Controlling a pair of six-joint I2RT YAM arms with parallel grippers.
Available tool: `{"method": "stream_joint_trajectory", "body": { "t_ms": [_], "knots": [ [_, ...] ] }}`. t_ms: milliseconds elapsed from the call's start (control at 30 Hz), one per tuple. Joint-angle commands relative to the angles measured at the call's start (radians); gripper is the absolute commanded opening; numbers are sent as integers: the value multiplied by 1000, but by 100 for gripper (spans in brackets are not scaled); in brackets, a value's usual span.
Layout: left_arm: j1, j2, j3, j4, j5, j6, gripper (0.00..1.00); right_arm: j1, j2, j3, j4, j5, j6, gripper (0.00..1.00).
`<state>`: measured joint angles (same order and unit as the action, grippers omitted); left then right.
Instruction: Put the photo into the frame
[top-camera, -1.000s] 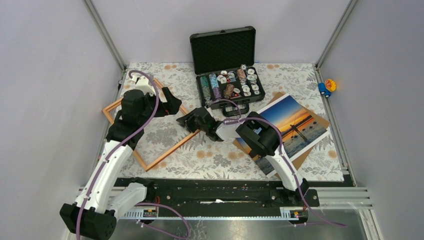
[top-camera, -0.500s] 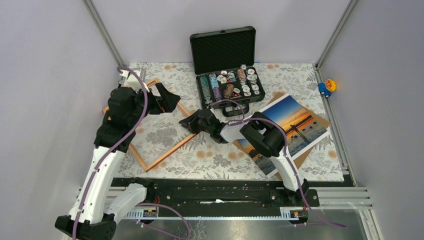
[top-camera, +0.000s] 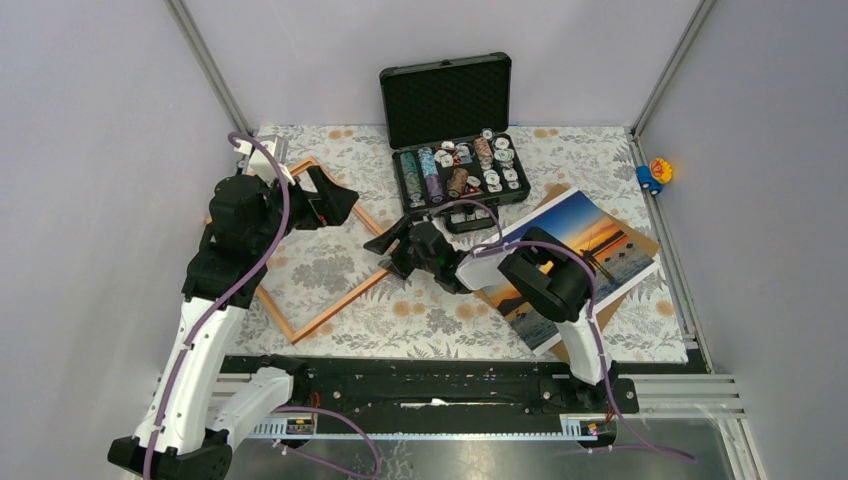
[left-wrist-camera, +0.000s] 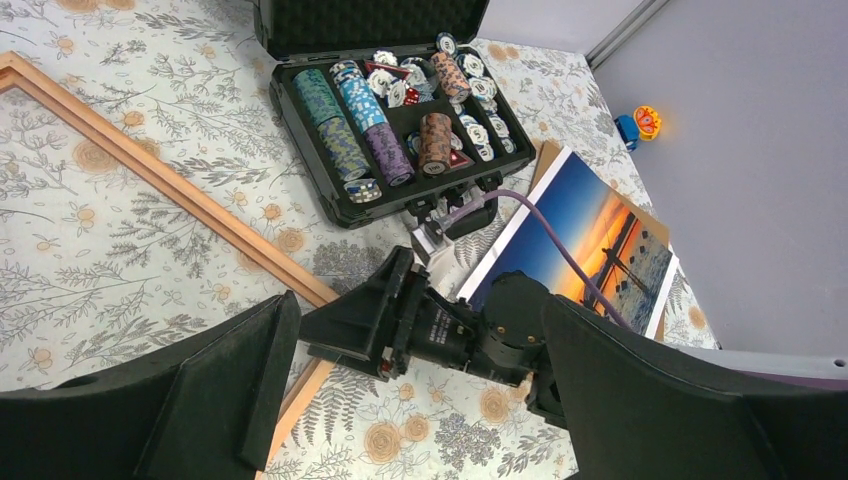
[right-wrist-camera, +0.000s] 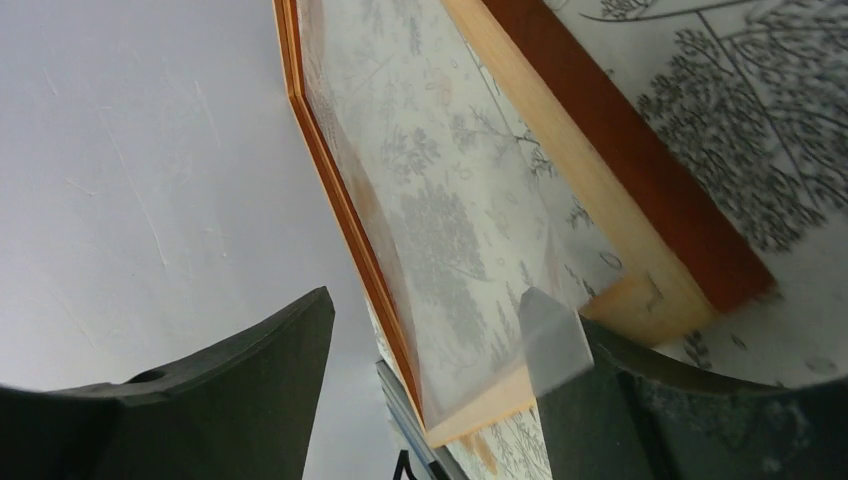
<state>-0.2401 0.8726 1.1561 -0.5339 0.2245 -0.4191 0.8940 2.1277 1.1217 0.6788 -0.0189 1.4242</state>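
Observation:
The orange-brown wooden frame (top-camera: 338, 305) lies flat as a diamond on the left of the floral cloth. The sunset photo (top-camera: 580, 250) lies face up at the right on a brown cardboard board. My right gripper (top-camera: 386, 256) is open at the frame's right corner. In the right wrist view that corner (right-wrist-camera: 600, 300) sits to the right of the spread fingers (right-wrist-camera: 250, 390) of the right gripper (right-wrist-camera: 435, 300). My left gripper (top-camera: 338, 202) hovers wide open over the frame's far edge and holds nothing. The left wrist view looks between its jaws (left-wrist-camera: 418, 310) at the frame's edge (left-wrist-camera: 150, 170) and the photo (left-wrist-camera: 590, 220).
An open black case of chips (top-camera: 455, 160) stands at the back centre, just behind the right gripper. The cardboard board (top-camera: 640, 240) sticks out from under the photo. A small blue and orange toy (top-camera: 655, 172) sits outside the right rail. Grey walls close the sides.
The right gripper's jaws have spread apart at the frame's corner and its wrist has turned. The left gripper has drawn back and up toward the far left.

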Motion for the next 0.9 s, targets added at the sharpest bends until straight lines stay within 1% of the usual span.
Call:
{"method": "stream_joint_trajectory", "body": {
  "t_ms": [0, 67, 133, 200, 367, 467, 567, 667, 767, 867],
  "knots": [
    [5, -3, -8, 31, 4, -2, 99, -6, -106, -66, 52, 14, -43, 75],
    [3, -2, -19, 38, 7, -2, 99, -14, -103, -96, 101, 6, -38, 74],
    [4, -3, -31, 40, 2, -2, 99, -23, -89, -112, 145, -6, -31, 69],
    [3, -7, -40, 43, -2, -3, 99, -31, -71, -124, 206, -12, -16, 63],
    [3, -11, -50, 49, -3, -1, 99, -37, -33, -92, 216, 2, -11, 53],
    [4, -12, -55, 52, -5, -1, 99, -38, 5, -58, 201, 5, 12, 50],
    [2, -16, -63, 53, -2, -1, 99, -36, 31, -28, 180, 13, 8, 51],
    [3, -20, -67, 54, -4, 1, 99, -36, 47, 0, 164, 38, -8, 41],
    [2, -21, -74, 56, -4, -3, 99, -35, 51, 15, 159, 45, -17, 27],
    [3, -24, -81, 58, -1, -4, 99, -35, 42, 14, 163, 44, -20, 16]
  ]
}}
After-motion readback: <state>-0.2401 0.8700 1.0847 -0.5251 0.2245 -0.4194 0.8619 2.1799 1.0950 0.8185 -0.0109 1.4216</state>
